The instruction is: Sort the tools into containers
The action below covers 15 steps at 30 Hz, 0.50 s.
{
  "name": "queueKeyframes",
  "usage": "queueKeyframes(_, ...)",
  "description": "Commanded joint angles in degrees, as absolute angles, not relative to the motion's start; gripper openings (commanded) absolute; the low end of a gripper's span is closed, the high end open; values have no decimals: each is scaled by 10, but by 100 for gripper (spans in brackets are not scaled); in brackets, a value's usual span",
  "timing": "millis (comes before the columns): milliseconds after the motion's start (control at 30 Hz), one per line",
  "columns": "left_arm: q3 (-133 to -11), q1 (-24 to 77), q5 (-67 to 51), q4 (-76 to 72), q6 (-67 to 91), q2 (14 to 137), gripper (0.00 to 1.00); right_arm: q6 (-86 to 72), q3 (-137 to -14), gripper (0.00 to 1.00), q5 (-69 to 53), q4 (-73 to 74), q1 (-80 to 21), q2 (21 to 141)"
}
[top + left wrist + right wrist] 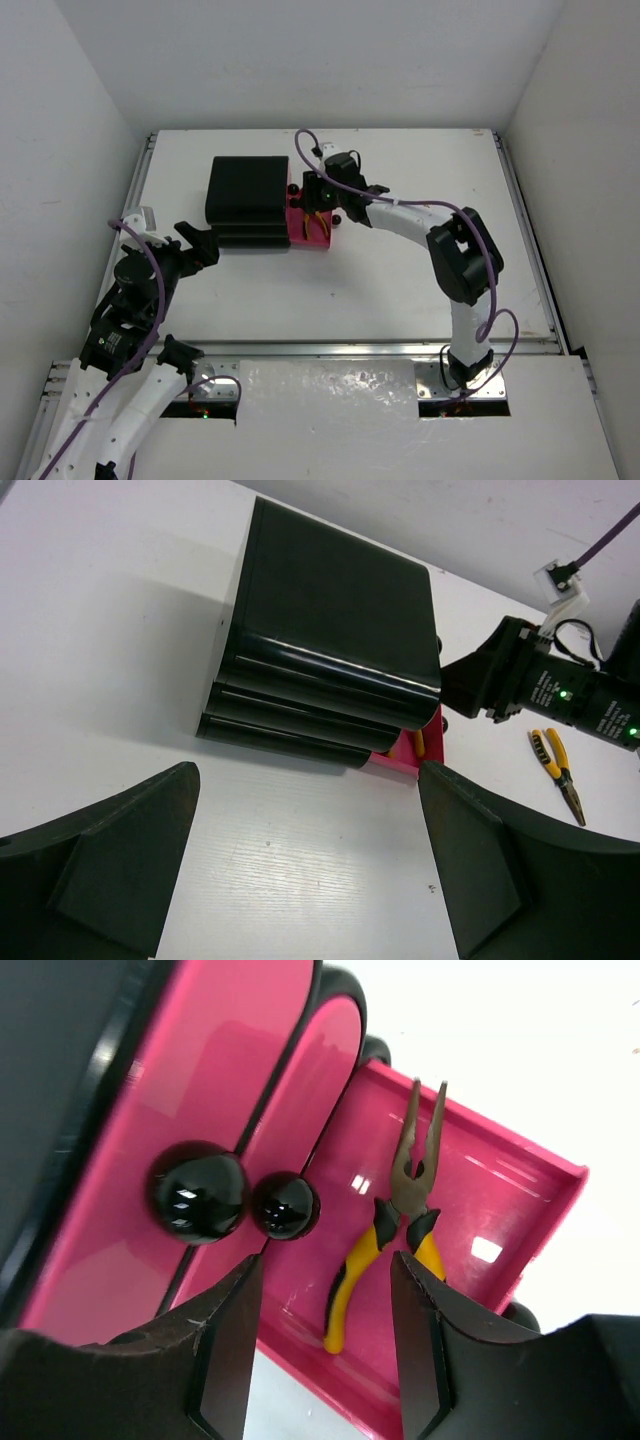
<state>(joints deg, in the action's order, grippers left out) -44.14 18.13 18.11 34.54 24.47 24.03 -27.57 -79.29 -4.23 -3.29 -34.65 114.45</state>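
From above, the black chest (pixel 247 198) sat at the far-left part of the white desk (pixel 400 290). Its lowest drawer (pixel 312 238) stood open to the right, magenta inside. The right tool (pixel 318 195) hung directly over that drawer. Yellow-handled pliers (pixel 309 223) lay in the drawer, though at this size they showed only as thin orange strokes. The left tool (pixel 205 243) hovered near the chest's near-left corner, apart from it.

In the left wrist view, the left tool (pixel 305 810) had its fingers (pixel 120 870) spread wide with only bare desk (pixel 110 650) between them. The chest (pixel 335 620) rose ahead. A corner of the pink lowest drawer (pixel 408 758) showed at its lower right edge. Beyond it was the right arm's wrist (pixel 540 685), with green lights lit. A second pliers (pixel 560 777), yellow-handled, lay flat on the desk just below that wrist in the view, outside the chest.

In the right wrist view, the right tool (pixel 327 1270) was spread open and held nothing. It hung just above the lowest drawer (pixel 520 1200). The pliers (pixel 400 1225) lay there on the pink floor, jaws pointing away and parted. To the left, two round black knobs (pixel 197 1192) sat side by side on the pink fronts of the two upper drawers.
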Motion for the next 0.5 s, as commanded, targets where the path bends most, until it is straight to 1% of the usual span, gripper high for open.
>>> queueKeyframes(0, -442, 188, 179, 322, 241, 240, 89, -254, -795, 50, -23, -37, -350, 1085)
queueKeyframes(200, -442, 188, 183, 323, 242, 239, 89, -243, -781, 53, 25, -2, -331, 1053)
queueKeyframes(233, -442, 189, 183, 323, 243, 238, 89, -244, -777, 54, 20, 7, -322, 1046)
queueKeyframes(333, -441, 189, 182, 322, 243, 235, 89, -220, -791, 53, -22, 72, -282, 1055)
queueKeyframes(400, -441, 189, 179, 321, 242, 236, 89, -198, -816, 46, -59, 104, -280, 1074)
queueKeyframes(433, -441, 188, 179, 321, 242, 238, 89, -182, -826, 30, -72, 110, -280, 1088)
queueKeyframes(467, -442, 188, 179, 321, 242, 239, 89, -180, -825, 25, -94, 106, -280, 1092)
